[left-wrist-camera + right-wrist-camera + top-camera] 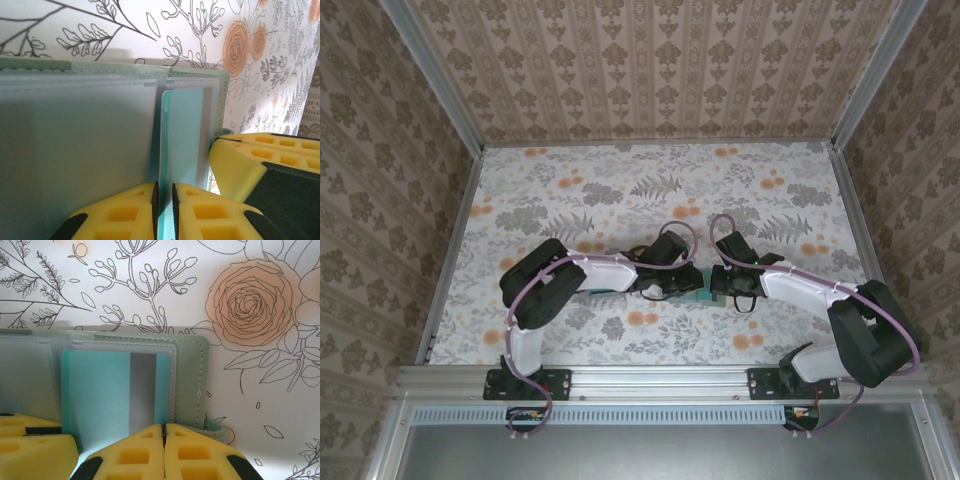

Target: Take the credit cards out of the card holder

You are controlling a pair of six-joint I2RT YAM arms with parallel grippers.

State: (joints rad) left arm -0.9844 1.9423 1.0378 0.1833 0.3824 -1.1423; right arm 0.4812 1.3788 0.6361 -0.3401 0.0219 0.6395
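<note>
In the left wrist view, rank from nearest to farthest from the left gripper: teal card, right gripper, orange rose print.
1. Thin teal rectangular credit card: between the left gripper's own fingers.
2. Yellow-fingered right gripper: just to the right.
3. Printed orange rose: farthest, upper right.

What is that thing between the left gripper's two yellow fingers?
A thin teal credit card. It sticks out of the card holder and runs down between the fingers of the left gripper. You can see this in the left wrist view.
</note>
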